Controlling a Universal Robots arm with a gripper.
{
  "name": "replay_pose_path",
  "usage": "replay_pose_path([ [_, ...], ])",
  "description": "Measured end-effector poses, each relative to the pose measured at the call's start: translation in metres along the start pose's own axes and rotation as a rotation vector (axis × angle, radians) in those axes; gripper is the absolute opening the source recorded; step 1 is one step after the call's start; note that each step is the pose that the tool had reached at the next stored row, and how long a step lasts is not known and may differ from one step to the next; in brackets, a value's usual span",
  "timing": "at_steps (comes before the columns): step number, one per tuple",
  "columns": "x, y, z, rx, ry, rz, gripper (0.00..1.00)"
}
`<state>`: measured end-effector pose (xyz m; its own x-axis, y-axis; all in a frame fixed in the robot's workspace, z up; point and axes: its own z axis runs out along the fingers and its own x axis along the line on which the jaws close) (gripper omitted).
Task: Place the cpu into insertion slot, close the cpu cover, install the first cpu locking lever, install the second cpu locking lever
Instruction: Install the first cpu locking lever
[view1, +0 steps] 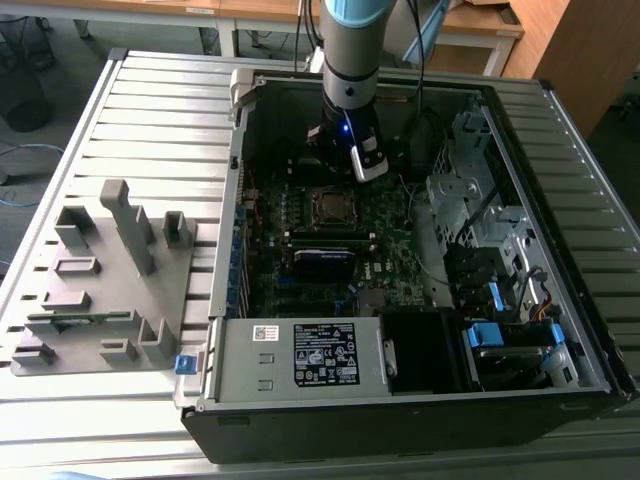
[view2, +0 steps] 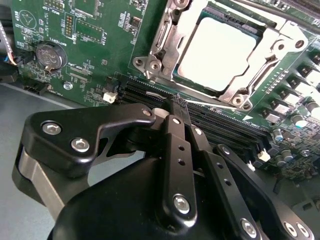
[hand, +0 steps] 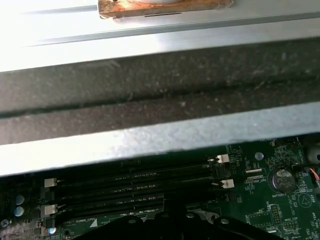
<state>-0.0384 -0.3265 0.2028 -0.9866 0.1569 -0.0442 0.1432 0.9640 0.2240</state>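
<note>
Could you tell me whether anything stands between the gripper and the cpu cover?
Nothing visible does: in the second wrist view the gripper hangs over the long memory slots, right beside the cpu cover.

Dull silver-grey metal cpu (view2: 217, 52)

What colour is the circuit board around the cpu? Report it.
The circuit board is green, seen best in the second wrist view.

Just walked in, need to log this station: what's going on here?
A robot arm is working inside an open computer case. The cpu sits in the insertion slot, with the cpu cover down over its edges. The claw is shut, its tips right by a thin locking lever beside the socket.
</note>
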Motion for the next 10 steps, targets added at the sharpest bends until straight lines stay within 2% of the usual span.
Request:
replay_pose_path([
  [3, 0.0007, -0.0001, -0.0001, -0.0018, -0.0111, -0.003, 0.11],
  [6, 0.0021, -0.0003, -0.0001, -0.0039, -0.0194, -0.004, 0.11],
  [10, 0.0024, -0.0003, -0.0002, -0.0044, -0.0225, -0.005, 0.11],
])
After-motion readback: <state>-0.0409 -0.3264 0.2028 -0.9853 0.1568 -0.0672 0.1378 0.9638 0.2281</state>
